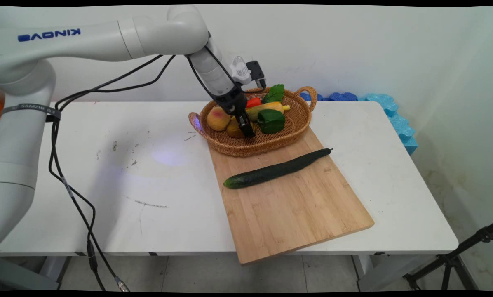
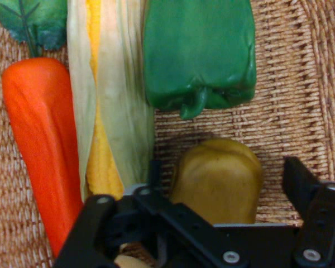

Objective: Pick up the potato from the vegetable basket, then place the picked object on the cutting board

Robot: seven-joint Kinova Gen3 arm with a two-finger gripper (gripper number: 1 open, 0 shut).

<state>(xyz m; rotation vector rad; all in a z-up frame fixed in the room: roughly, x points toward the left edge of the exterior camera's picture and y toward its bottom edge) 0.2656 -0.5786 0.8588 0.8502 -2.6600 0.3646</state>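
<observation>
A wooden cutting board (image 1: pixel 296 206) is being carried by the white worktop (image 1: pixel 127 185), with its near corner overhanging the worktop's near edge. A long dark cucumber (image 1: pixel 277 169) is lying slantwise across the middle of the board, well apart from the jaws.

Further back, a woven basket (image 1: pixel 267 146) is being borne on the board's far end, towards the worktop's far edge. The jaws are being held down inside it, closing. In the hand view, one finger is showing on each side of a yellow-brown fruit (image 2: pixel 218 178), with a gap visible between the fruit and the finger on its right. Whether the other finger is touching the fruit cannot be told. That fruit is lying on the basket's floor in its near left part, just beside a peach (image 1: pixel 217 119).

Just past the fruit, a green pepper (image 2: pixel 198 53) is being seen, with a corn cob (image 2: pixel 109 111) and an orange carrot (image 2: pixel 39 145) beside it and a green leaf (image 1: pixel 274 94) at the basket's far rim.

As a judgement only: a sound hold is being favoured by keeping the fruit centred between the fingers and keeping the finger beside the corn clear of its husk, since the smooth, rounded fruit is likely to slip if pinched off-centre.

Blue foam pieces (image 1: pixel 378 101) are lying beyond the worktop's far edge.
</observation>
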